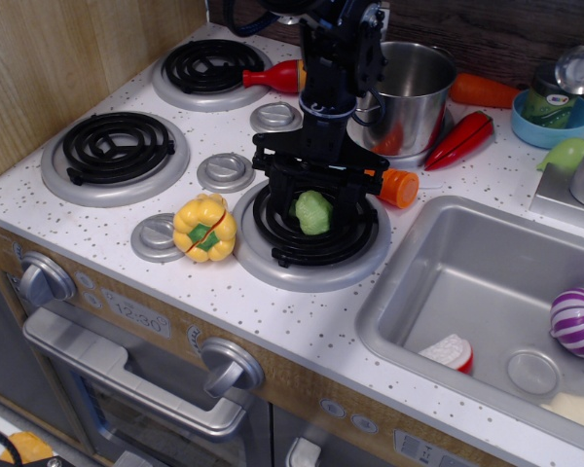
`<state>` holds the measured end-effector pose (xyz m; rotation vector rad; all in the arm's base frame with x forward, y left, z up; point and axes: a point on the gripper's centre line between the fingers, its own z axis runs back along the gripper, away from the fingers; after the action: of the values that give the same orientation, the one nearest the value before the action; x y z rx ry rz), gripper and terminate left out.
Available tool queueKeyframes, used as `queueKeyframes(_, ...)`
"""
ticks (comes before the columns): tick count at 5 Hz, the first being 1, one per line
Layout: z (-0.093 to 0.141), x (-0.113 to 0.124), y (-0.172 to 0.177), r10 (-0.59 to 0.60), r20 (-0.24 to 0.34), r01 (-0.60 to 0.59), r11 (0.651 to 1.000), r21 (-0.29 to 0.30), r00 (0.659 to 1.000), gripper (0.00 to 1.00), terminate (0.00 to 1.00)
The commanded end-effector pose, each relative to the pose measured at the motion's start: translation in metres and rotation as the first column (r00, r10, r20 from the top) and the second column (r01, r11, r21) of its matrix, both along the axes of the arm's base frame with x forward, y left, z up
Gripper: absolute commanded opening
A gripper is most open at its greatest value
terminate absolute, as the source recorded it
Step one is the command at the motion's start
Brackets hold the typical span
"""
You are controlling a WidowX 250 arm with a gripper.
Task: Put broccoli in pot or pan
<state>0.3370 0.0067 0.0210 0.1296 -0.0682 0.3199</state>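
The broccoli (313, 212), a small light-green lumpy floret, lies in the middle of the front right burner (316, 248). My black gripper (314, 197) has come straight down over it. The jaws are open, with one finger on each side of the floret, close to it. I cannot tell whether the fingers touch it. The shiny steel pot (419, 92) stands just behind the gripper, to the right, partly hidden by the arm.
A yellow-and-green pepper (204, 227) lies left of the burner. An orange piece (399, 187), a red pepper (464, 138) and a carrot (484, 91) lie by the pot. A red bottle (277, 75) lies behind. A blue bowl (553, 122) and the sink (467, 282) are on the right.
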Motion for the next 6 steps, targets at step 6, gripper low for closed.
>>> queueKeyframes(6, 0.114, 0.112, 0.016, -0.097, 0.336, -0.044, 0.92, 0.389, 0.937, 0.0, 0.0)
